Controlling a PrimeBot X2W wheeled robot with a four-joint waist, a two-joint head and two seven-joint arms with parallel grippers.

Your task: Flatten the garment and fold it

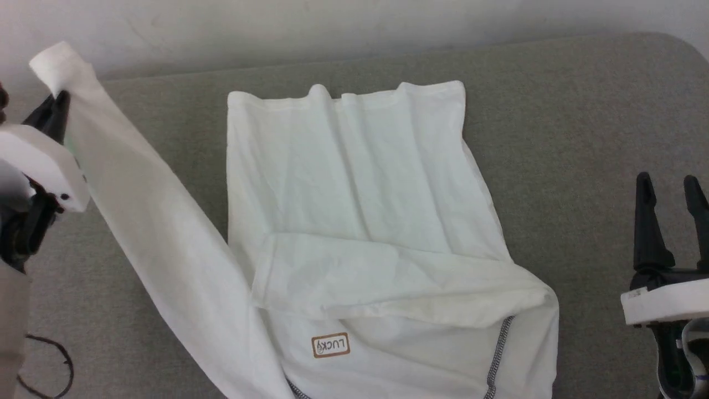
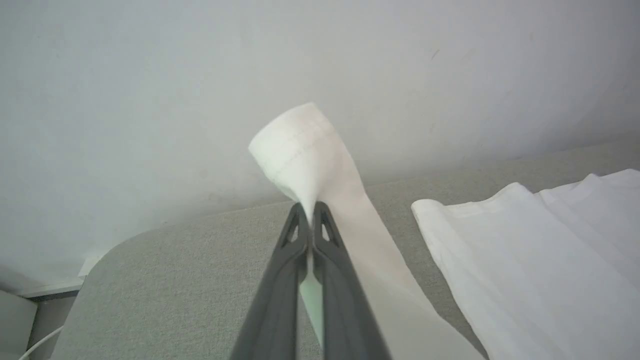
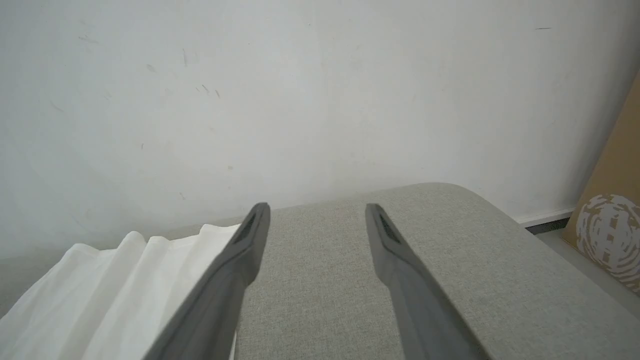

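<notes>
Left gripper [image 2: 312, 216] has its 2 fingers pinched tight on a sleeve cuff of the garment [image 1: 354, 194], holding it raised near the far left corner of the grey padded surface [image 1: 581, 111]. The body lies flat mid-surface, hem toward the far edge, the other sleeve folded across the chest. Near the right edge the right gripper [image 1: 670, 191] hangs with fingers spread wide, holding nothing.

The garment [image 1: 343, 183] was thin, matt white cloth, softly creased, with dark grey zigzag stitching [image 1: 498, 349]. The surface [image 1: 581, 111] wore a coarse, matt grey weave. The left tool [image 2: 311, 210] and right tool [image 3: 317, 210] looked like smooth, matt dark plastic. The wall [image 3: 320, 100] was matt, scuffed white.
</notes>
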